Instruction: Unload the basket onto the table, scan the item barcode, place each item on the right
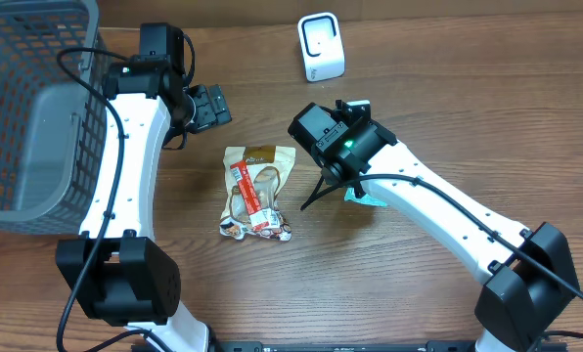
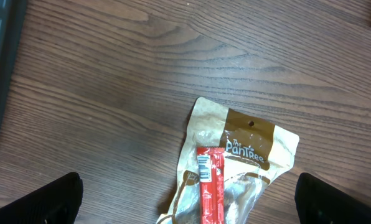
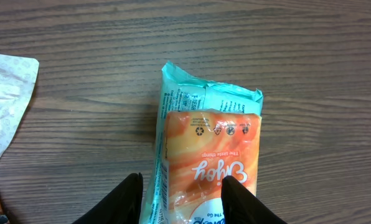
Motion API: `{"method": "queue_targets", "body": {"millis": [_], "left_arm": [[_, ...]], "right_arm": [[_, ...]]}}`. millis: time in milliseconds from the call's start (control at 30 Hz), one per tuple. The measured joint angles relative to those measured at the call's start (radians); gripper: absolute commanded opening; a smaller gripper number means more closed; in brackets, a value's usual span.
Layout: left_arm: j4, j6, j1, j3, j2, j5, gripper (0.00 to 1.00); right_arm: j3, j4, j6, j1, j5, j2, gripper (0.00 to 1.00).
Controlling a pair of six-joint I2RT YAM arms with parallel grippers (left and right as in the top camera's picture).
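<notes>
Overhead: right arm (image 1: 438,200) raised, fingers (image 3: 120,204) above orange-teal packet (image 3: 207,155).

Bright even light, soft shadows, faint glare on table (image 2: 192,56)

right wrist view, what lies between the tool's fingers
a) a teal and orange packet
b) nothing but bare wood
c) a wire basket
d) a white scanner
a: the teal and orange packet lies on the wood in the gap of the right tool, which hovers above its near end.
</notes>
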Motion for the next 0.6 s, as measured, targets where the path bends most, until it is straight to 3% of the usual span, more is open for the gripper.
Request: {"method": "queue_targets", "body": {"millis": [467, 600], "left_arm": [[0.0, 0.0, 0.0, 0.0, 0.0, 0.0, 0.99], [0.0, 0.0, 0.0, 0.0, 0.0, 0.0, 1.0]], "right_arm": [[-0.115, 0.106, -0.038, 0.0, 0.002, 0.0, 0.41], [-0.118, 0.113, -0.068, 0.001, 0.009, 0.0, 0.25]]}}
